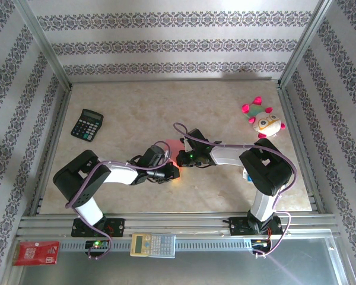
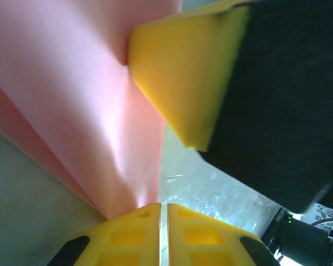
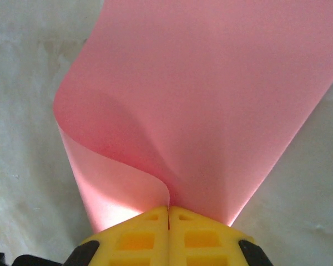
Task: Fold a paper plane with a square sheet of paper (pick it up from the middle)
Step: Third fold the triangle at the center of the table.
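At the table (image 1: 225,107) centre, right gripper (image 3: 168,209) pinches the square sheet of paper (image 3: 200,111), jaws closed; left gripper is slightly open beside it.
Level the edges before pressing any crease.

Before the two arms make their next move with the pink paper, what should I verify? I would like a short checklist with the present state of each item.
1. Right gripper shut on the square sheet of paper: ok.
2. Left gripper pinching the sheet: no; paper reaches its tips, yet a thin gap shows there.
3. Paper untorn where visible: ok.
4. Sharp crease present: cannot tell; the right wrist view shows a soft curl.
5. Black calculator and plush toy apart from both grippers: ok.
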